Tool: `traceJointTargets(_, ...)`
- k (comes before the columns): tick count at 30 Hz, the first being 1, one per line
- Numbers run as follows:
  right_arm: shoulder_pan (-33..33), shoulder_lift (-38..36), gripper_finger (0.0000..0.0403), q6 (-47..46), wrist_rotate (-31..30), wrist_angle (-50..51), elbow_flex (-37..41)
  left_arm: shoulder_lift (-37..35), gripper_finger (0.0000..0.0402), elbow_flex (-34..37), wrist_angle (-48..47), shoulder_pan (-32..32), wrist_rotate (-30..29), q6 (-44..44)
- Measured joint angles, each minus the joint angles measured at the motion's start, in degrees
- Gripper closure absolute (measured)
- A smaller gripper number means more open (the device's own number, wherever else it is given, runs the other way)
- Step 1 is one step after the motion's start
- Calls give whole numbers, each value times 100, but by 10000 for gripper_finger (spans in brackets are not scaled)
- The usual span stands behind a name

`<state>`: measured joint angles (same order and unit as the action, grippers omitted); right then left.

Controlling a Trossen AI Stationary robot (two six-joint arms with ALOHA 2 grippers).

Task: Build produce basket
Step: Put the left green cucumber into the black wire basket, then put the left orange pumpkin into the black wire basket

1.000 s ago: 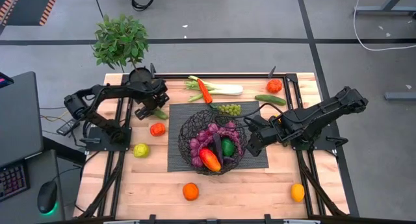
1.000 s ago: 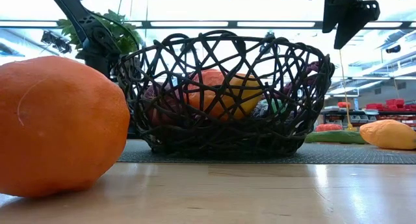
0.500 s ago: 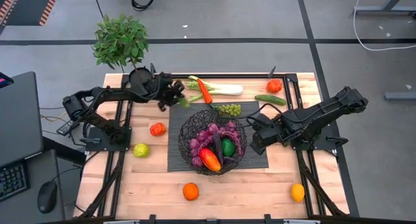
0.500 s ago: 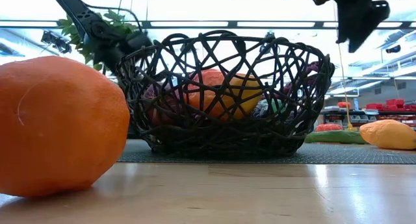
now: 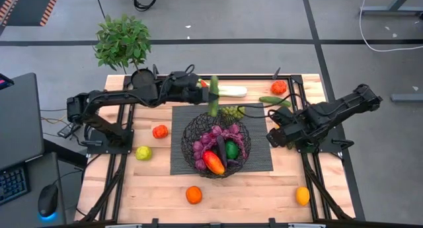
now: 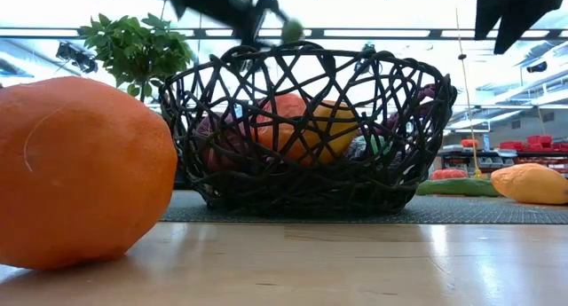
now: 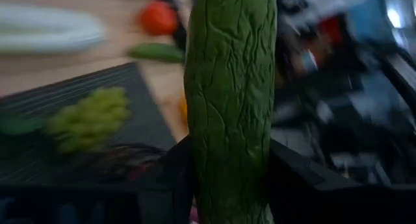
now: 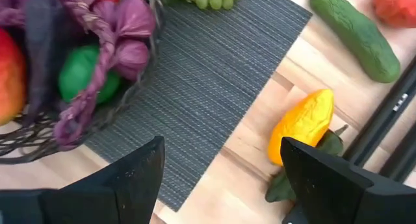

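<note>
Cucumber [image 5: 213, 96]: I have it clamped near mid-length in the left gripper [image 5: 200, 93]; it hangs over the far rim of the basket [image 5: 198, 125], clear of the wire.
Long axis: in the high view it runs from the table's far edge toward the basket, one end nearest the rim; in the left wrist view the cucumber [image 7: 229, 100] stands lengthwise between my two fingers [image 7: 162, 185].
Handling, as I judge it: light, stiff, with a ridged skin that should not slip; held near mid-length it should stay steady.
Left pincer: partly closed on the cucumber.
Basket contents: purple eggplants [image 5: 215, 137], a red-orange pepper [image 5: 213, 162], a green piece I cannot name.
Right gripper [image 5: 275, 137]: waiting beside the mat [image 5: 261, 158], jaws well apart, nothing in them.
Loose produce: green grapes [image 5: 232, 112], second cucumber [image 5: 273, 101], leek [image 5: 228, 91], oranges [image 5: 193, 195].
Bystander: potted plant [image 5: 122, 41].
</note>
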<state>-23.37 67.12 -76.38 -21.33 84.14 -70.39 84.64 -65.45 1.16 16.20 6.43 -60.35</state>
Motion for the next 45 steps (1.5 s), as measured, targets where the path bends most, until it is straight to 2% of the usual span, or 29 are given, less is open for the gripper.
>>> traceJointTargets(3, -132, -153, 94, -16, -3, -24, 0, 0, 246, -558, -411, -407, -11, 666)
traceJointTargets(8, -352, -287, 94, -61, -5, -136, 0, -2, 247, -1190, -1835, -1055, -13, 1055)
traceJointTargets(13, -516, -266, 94, -24, -5, -489, 0, 2, 244, -1248, -2929, -1602, -155, 1505)
traceJointTargets(17, -620, -185, 94, 30, -10, -960, 0, 78, 236, -1241, -3571, -1827, -484, 1581)
traceJointTargets(28, -700, -20, 94, 90, 20, -1558, 0, 125, 236, -1248, -3479, -1785, -539, 1576)
traceJointTargets(41, -700, -21, 94, 18, 59, -1759, 0, 125, 208, -1248, -3458, -1804, -535, 1298)
traceJointTargets(45, -700, -21, 94, -2, 48, -1759, 0, 125, 201, -1246, -3731, -1802, -535, 1401)
